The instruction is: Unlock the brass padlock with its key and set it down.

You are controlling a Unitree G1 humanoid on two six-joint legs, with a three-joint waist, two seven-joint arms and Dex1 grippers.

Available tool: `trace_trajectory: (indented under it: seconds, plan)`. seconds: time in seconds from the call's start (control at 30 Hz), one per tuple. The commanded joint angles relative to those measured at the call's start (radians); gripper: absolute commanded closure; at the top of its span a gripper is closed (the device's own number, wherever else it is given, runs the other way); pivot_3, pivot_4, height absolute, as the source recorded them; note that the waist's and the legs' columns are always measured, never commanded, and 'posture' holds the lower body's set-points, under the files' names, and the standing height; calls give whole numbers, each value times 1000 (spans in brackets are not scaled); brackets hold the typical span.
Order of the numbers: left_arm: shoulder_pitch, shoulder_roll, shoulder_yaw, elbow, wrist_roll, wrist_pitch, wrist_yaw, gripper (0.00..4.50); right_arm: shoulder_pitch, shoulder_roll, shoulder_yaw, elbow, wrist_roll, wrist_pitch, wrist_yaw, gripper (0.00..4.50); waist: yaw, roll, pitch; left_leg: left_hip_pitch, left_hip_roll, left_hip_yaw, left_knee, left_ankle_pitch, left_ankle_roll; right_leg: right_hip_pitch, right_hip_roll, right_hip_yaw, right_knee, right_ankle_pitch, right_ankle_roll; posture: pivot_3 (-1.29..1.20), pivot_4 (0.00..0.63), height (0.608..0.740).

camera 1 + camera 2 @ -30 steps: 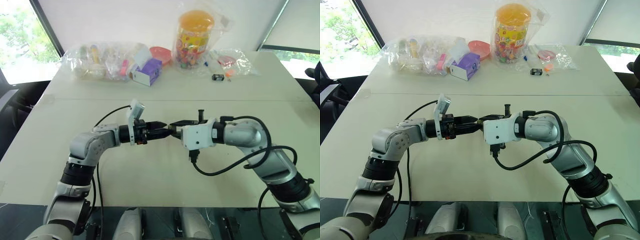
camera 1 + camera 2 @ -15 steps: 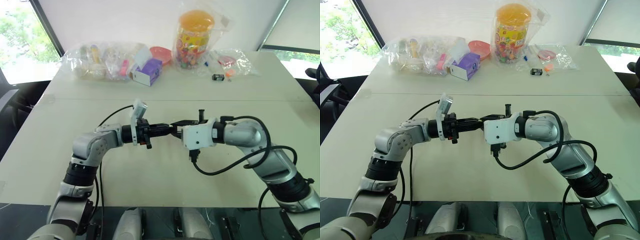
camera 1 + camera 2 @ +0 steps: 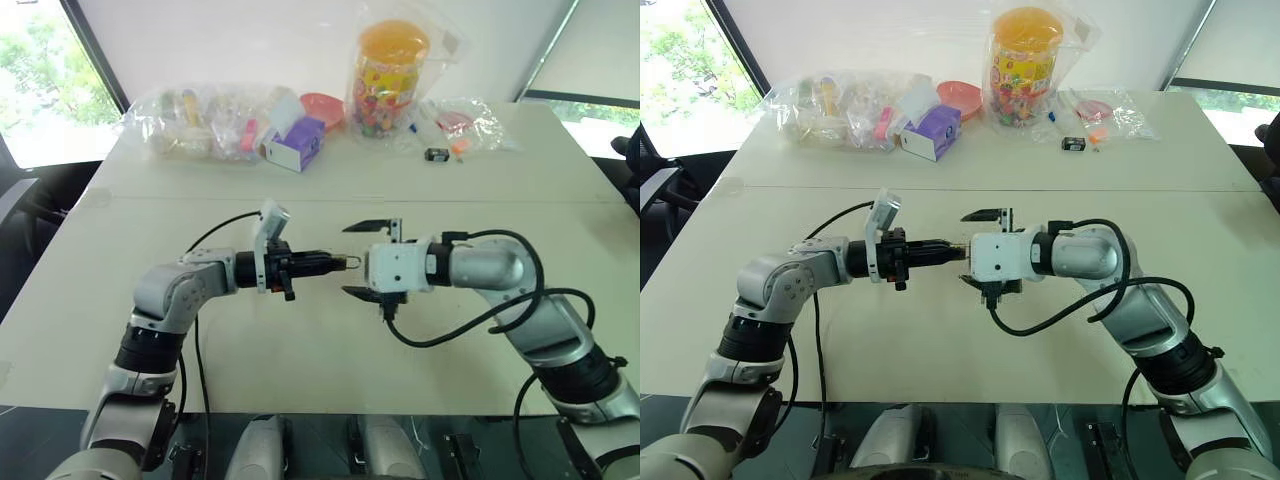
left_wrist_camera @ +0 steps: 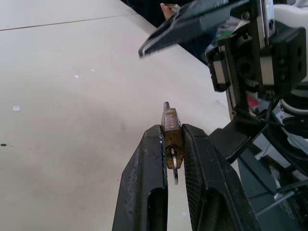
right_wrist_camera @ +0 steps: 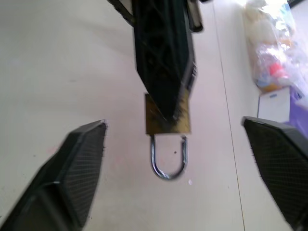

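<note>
Pale table (image 3: 300, 340), left end effector (image 3: 330, 263) pinching brass padlock (image 4: 172, 136), right end effector (image 3: 362, 258) spread wide

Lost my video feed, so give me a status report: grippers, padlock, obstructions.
Left gripper shut on brass padlock, held above table. Right gripper open, facing the shackle, apart from it. Nothing between them.

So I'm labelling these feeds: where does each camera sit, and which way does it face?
Left and right eye views: on the head, looking down over the pale table; both arms show.
Left wrist view: along the left gripper, shut on the small yellow-gold brass padlock.
Right wrist view: between the open right gripper fingers, facing the left gripper.
Shared: the padlock, silvery shackle outward.
</note>
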Motion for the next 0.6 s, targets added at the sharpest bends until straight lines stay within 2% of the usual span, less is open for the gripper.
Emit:
trace_trajectory:
  seconds: [0.03, 0.2, 0.27, 0.3, 0.6]
  plan:
    - [-19, 12, 13, 0, -4, -17, -20, 4500, -12, 14, -114, -70, 129, 119, 1, 619, -1, 0, 0, 0, 0, 0, 0, 0, 0, 0, 0, 0, 0, 0, 0, 0, 150, 735]
    - [-26, 12, 11, 7, -8, -18, -31, 4500, -20, 58, -157, -85, 211, 229, -61, 2952, -1, 0, 0, 0, 0, 0, 0, 0, 0, 0, 0, 0, 0, 0, 0, 0, 150, 735]
    - [-28, 10, 10, 0, -19, -11, -43, 4500, -6, 70, -129, -59, 196, 210, -83, 4198, -1, 0, 0, 0, 0, 0, 0, 0, 0, 0, 0, 0, 0, 0, 0, 0, 150, 735]
    - [-28, 9, 9, -3, -23, -9, -50, 4500, 2, 76, -114, -44, 187, 194, -93, 4470, -1, 0, 0, 0, 0, 0, 0, 0, 0, 0, 0, 0, 0, 0, 0, 0, 150, 735]
    - [-40, -7, 23, -27, -36, 1, -42, 4500, 48, 99, -25, 59, 119, 100, -164, 4470, 0, 0, 0, 0, 0, 0, 0, 0, 0, 0, 0, 0, 0, 0, 0, 0, 150, 735]
